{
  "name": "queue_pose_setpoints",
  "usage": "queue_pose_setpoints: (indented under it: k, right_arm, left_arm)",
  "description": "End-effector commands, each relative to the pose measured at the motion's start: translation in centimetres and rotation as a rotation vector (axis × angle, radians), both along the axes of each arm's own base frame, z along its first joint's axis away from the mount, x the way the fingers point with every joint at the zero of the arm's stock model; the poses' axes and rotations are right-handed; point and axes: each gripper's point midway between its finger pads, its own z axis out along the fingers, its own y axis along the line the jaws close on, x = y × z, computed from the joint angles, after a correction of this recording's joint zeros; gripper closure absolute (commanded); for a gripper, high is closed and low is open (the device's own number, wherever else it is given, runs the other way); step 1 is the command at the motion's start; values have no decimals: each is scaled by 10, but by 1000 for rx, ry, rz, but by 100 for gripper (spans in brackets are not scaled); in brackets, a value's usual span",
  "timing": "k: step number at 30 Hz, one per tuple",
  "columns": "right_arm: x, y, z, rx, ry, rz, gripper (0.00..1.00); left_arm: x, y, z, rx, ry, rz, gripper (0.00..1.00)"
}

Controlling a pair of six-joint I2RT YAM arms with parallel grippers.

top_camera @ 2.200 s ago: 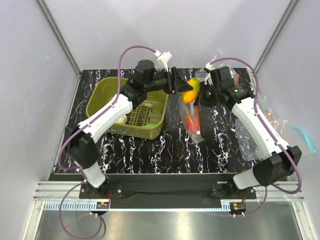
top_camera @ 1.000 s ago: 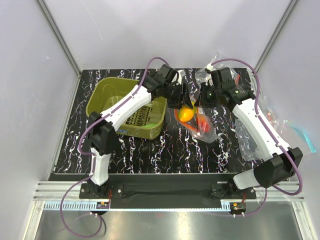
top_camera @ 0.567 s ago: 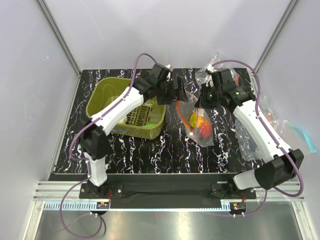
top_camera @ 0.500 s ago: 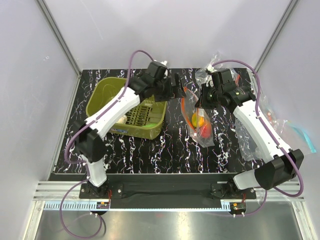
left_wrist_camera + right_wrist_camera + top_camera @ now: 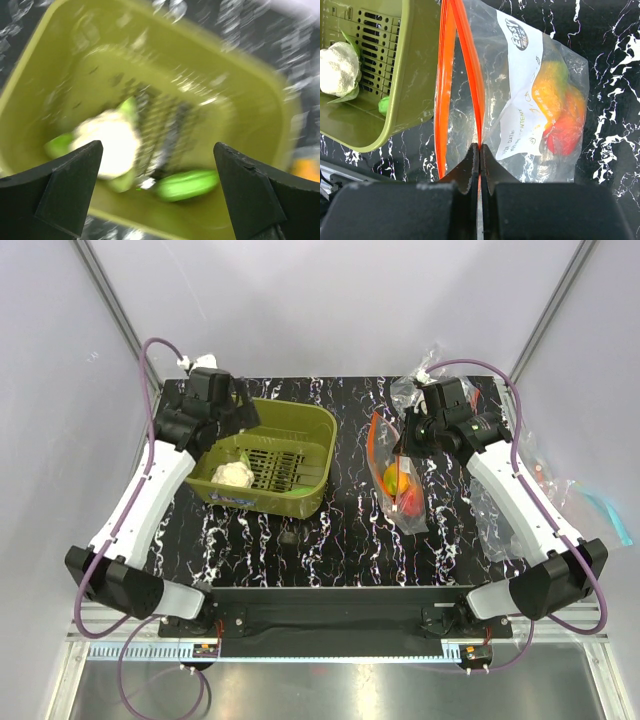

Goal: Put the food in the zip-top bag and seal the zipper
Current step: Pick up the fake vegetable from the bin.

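The zip-top bag (image 5: 396,485) hangs open beside the basket, its white label (image 5: 520,100) facing my right wrist camera. An orange piece (image 5: 393,478) (image 5: 550,85) and the red tomato (image 5: 408,502) (image 5: 562,137) lie inside it. My right gripper (image 5: 405,443) (image 5: 479,147) is shut on one side of the red zipper (image 5: 475,90) and holds the mouth up. My left gripper (image 5: 228,412) (image 5: 156,150) is open and empty above the olive basket (image 5: 318,430). The white cauliflower (image 5: 232,475) (image 5: 112,150) and green leafy pieces (image 5: 187,184) lie in the basket. The left wrist view is blurred.
Other clear bags (image 5: 520,510) lie at the right edge, one with a light-blue strip (image 5: 603,506). Another crumpled clear bag (image 5: 412,390) sits behind my right gripper. The basket's wall (image 5: 415,75) stands close to the left of the bag's mouth.
My left gripper carried the orange piece into the bag, let it go, and swung back left over the basket. My right gripper kept its hold on the zipper.
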Motion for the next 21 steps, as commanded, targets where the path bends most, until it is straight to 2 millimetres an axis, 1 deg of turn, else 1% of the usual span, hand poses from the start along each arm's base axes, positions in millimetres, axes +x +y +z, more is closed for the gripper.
queue_pose_setpoints:
  k: [1, 2, 3, 4, 5, 8, 9, 11, 13, 14, 15, 17, 18, 20, 21]
  right_arm:
    - [-1, -5, 15, -5, -52, -7, 100]
    - [-2, -5, 15, -7, -51, -6, 100]
    - [-3, -6, 12, -9, -43, -7, 100]
    - [-4, -6, 10, -10, -39, -5, 100]
    - [-5, -6, 9, -11, -33, -5, 100]
    - [-6, -5, 8, -9, -29, 3, 100]
    - [-5, -4, 8, -8, -30, 5, 100]
    - [-5, -4, 8, -8, -30, 5, 100]
    - [-5, -4, 8, -8, -34, 8, 100]
    - [-6, -4, 8, -5, -32, 7, 100]
    - [-6, -4, 7, -6, -26, 8, 100]
    - [-7, -4, 7, -3, -28, 8, 100]
    - [-7, -3, 8, -2, -33, 11, 100]
    - [-6, -4, 8, -5, -34, 8, 100]
    - [-6, -4, 9, -7, -37, 8, 100]
  left_arm:
    - [-23, 9, -39, 136, 166, -161, 1]
    - [-25, 17, -45, 172, 206, -147, 1]
    - [-29, 19, -65, 202, 294, -174, 1]
    - [-31, 22, -74, 233, 341, -197, 1]
    - [-28, 26, -87, 266, 399, -189, 1]
    - [-34, 24, -110, 292, 513, -258, 1]
    - [-37, 22, -125, 293, 582, -287, 1]
    - [-39, 23, -138, 308, 639, -308, 1]
    - [-34, 21, -151, 309, 662, -334, 1]
    - [-31, 24, -159, 317, 690, -322, 1]
    - [-28, 26, -162, 318, 693, -317, 1]
    - [-25, 36, -170, 335, 721, -293, 1]
    - [-25, 42, -181, 354, 763, -274, 1]
    - [-24, 59, -193, 411, 802, -217, 1]
    - [-24, 62, -205, 418, 834, -210, 1]
